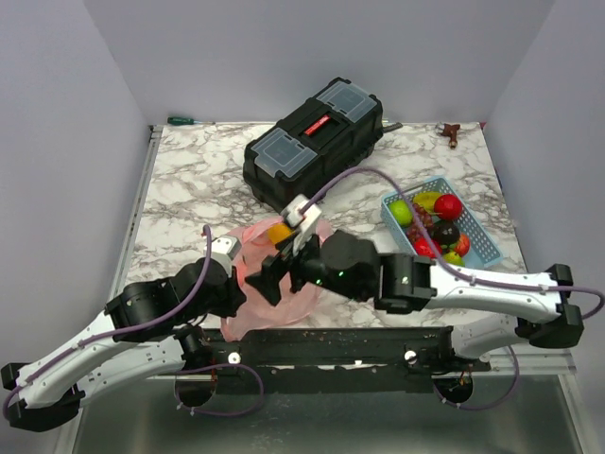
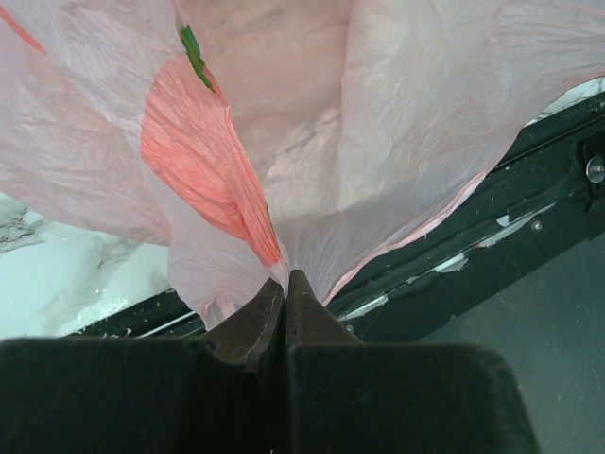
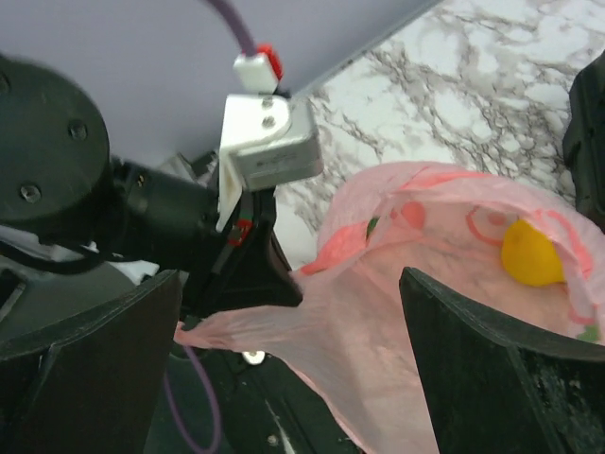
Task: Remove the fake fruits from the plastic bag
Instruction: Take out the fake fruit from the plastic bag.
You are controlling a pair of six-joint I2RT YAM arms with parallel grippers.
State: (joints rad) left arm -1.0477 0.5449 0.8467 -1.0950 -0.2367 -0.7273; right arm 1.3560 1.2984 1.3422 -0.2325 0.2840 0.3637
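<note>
Thin crinkly translucent pink plastic bag [image 3: 378, 331] is located at the near edge of the white-and-grey marbled desk [image 1: 189, 180], just in front of the black plastic toolbox with red latch [image 1: 317, 142]. Left gripper [image 2: 285, 282] is closed with fingers together, clamped on a gathered fold of the bag film. In the left wrist view the film is seen fanning out from the pinch point. Right gripper [image 3: 291, 284] is spread wide with nothing held. It is positioned over the bag, and pink film is visible between its two black fingers [image 3: 492, 369]; contact with the film cannot be told. One round yellow plastic fruit [image 3: 532, 253] is seen inside the bag, on the toolbox side. A small green shape [image 2: 194, 52] is visible through the film and cannot be identified. Light blue mesh basket [image 1: 471, 219] is placed on the right side of the desk, well apart from the bag. Glossy plastic fruits are piled in it: a red fruit [image 1: 448, 205], a green fruit [image 1: 403, 212], a yellow fruit [image 1: 427, 199] and a dark fruit [image 1: 444, 233], with smaller red and green ones at the near end. A green-handled screwdriver [image 1: 180, 120] is lying at the far left corner of the desk.
</note>
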